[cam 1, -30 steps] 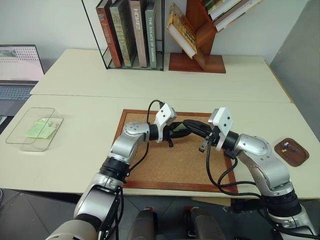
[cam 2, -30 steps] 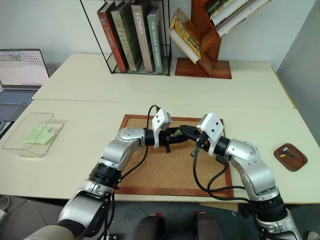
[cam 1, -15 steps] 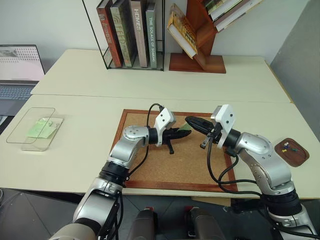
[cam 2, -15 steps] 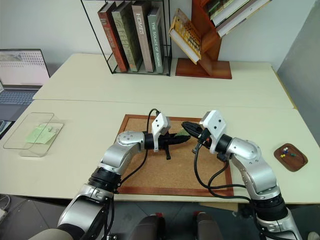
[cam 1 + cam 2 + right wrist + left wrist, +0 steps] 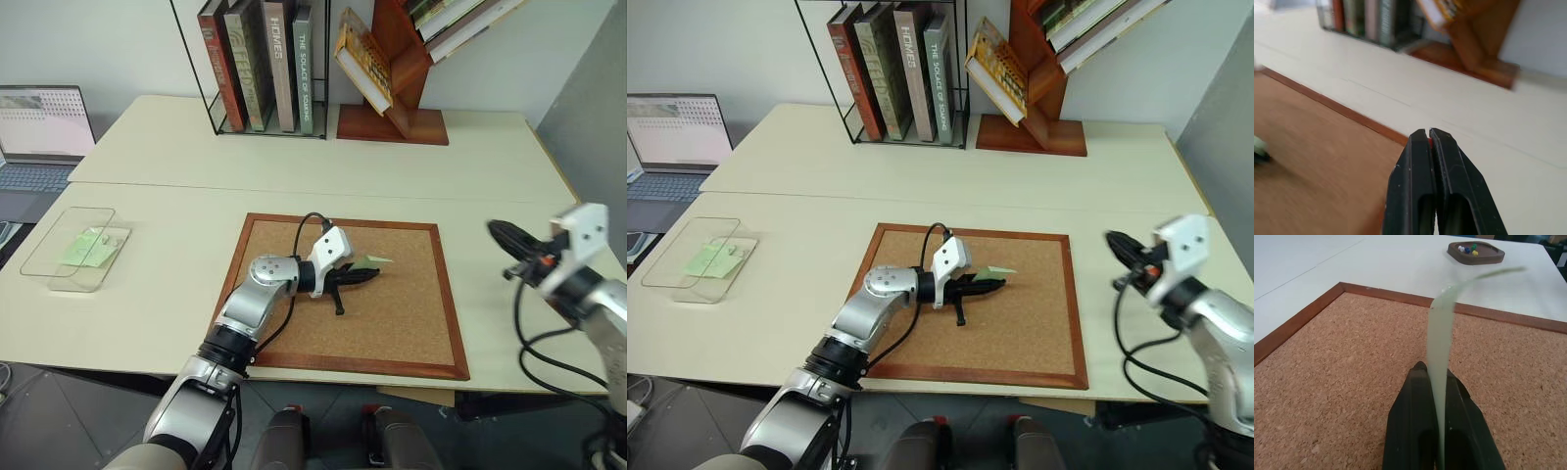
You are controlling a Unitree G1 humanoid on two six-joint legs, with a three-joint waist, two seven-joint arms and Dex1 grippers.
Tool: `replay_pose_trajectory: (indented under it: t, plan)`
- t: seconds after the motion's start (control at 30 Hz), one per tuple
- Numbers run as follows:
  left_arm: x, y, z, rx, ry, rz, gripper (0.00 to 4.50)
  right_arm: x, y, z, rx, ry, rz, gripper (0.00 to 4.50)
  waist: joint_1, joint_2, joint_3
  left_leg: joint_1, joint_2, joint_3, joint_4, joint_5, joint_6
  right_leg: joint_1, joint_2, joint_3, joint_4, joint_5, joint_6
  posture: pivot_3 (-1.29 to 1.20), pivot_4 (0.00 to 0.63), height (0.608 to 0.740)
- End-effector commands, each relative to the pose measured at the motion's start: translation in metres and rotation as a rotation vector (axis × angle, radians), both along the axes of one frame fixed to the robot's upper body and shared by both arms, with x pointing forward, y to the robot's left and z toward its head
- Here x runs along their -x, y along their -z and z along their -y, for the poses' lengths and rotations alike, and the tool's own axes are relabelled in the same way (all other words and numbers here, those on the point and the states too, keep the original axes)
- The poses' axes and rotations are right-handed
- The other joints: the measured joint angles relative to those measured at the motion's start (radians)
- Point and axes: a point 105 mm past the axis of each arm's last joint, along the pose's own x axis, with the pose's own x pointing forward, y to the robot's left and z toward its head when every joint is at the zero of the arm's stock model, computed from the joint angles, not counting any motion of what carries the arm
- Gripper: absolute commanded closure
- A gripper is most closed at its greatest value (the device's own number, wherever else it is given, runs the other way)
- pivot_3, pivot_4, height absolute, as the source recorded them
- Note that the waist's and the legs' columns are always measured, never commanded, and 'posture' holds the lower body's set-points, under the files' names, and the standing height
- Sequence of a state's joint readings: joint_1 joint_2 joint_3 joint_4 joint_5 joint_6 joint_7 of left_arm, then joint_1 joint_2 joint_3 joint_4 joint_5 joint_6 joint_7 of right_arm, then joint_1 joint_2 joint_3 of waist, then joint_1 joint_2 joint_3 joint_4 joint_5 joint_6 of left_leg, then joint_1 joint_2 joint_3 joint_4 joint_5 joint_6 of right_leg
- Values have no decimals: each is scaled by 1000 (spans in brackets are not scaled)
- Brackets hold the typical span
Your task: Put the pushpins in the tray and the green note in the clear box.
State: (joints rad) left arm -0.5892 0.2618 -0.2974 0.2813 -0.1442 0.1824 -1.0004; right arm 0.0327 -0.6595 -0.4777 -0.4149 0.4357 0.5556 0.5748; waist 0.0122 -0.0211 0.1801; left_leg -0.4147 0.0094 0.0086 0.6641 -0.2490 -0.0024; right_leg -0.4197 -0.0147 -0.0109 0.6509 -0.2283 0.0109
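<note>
Left wrist view — green note (image 5: 1441,333) pale, curled, pinched in left fingers (image 5: 1415,401) | right fingers (image 5: 1420,147) pressed together

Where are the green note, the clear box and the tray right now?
green note (image 5: 1441,338), left wrist view, middle of the strip.
clear box (image 5: 61,281), left eye view, near wall.
tray (image 5: 1488,256), left wrist view, front rim.

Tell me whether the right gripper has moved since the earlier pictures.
Yes. The right gripper has swung off the corkboard to the robot's right, now past its right frame.
</note>
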Motion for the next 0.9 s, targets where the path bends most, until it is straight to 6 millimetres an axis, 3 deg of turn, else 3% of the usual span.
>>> replay_pose_trajectory:
  t: [0.03,0.17,0.3,0.63,0.9]
  plan:
    - [7,-18,11,36,36,79,4492,17,12,44,108,152,-63,4500,0,0,0,1,0,0,0,0,0,0,0,0,0,0,0,0,150,740]
    - [10,-17,12,30,43,87,4492,25,37,69,167,257,-160,4500,-12,1,-1,4,0,3,0,0,0,1,0,2,2,0,1,0,150,740]
    - [12,-16,14,27,45,93,4492,21,45,85,192,333,-178,4500,-16,1,-1,13,1,5,0,0,0,7,1,2,5,0,0,0,150,740]
    - [13,-16,15,33,30,102,4500,3,64,99,201,374,-220,2472,-14,2,-1,15,1,4,0,1,1,11,3,3,6,0,0,0,150,740]
    - [14,-14,14,32,19,100,4500,1,62,109,206,426,-208,612,-14,2,-1,15,0,4,-1,1,1,11,3,3,5,-1,0,0,150,740]
